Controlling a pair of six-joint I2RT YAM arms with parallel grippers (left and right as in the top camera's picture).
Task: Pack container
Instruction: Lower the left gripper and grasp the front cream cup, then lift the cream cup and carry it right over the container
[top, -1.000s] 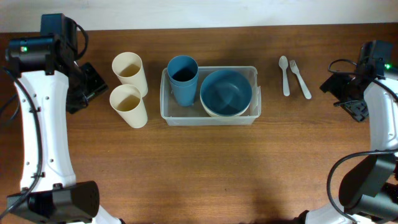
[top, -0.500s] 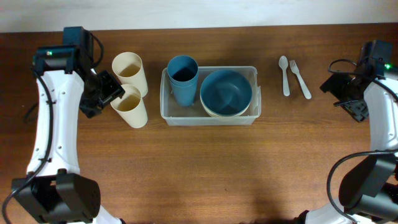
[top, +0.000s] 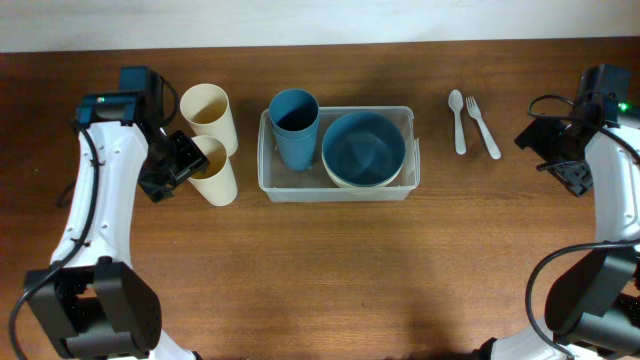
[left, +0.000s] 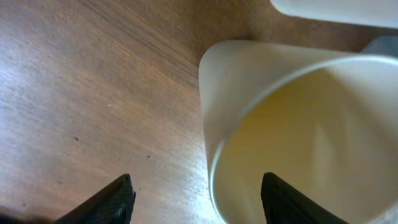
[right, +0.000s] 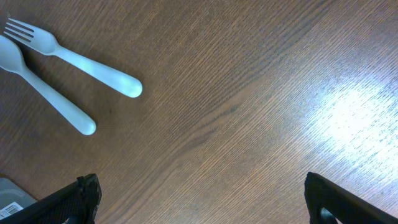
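1. The container (top: 300, 190) stands in the middle of the counter (top: 330, 280), closer to the far edge. A blue cup (top: 294, 128) fills its left end, and a blue bowl (top: 363, 148) nested in a cream bowl (top: 358, 185) fills its right end.
2. Our left gripper (top: 185, 160) is at the nearer cream cup (top: 208, 170), which stands just left of the container, toward the far-left corner. Its jaws are apart. In the left wrist view the cup's wall comes between them, so one finger seems outside and the other over the mouth. We cannot tell if either one touches.
3. We judge that the step in hand is to take this cup. To do it well, we should go lower so the fingers cover a good part of the wall. Then we close gently, because a thin wall may bend and slip.
4. The second cream cup (top: 208, 115) stands just beside it, toward the far edge. We should lift straight up before moving right, so we do not knock it.
5. The container has little free room, so nesting into the blue cup looks the likely place. That needs the cup upright and centred.
6. The right gripper (top: 560, 160) hangs by the right edge over bare wood, jaws wide apart and holding nothing. The spoon (top: 457, 120) and fork (top: 482, 127) lie between it and the container.
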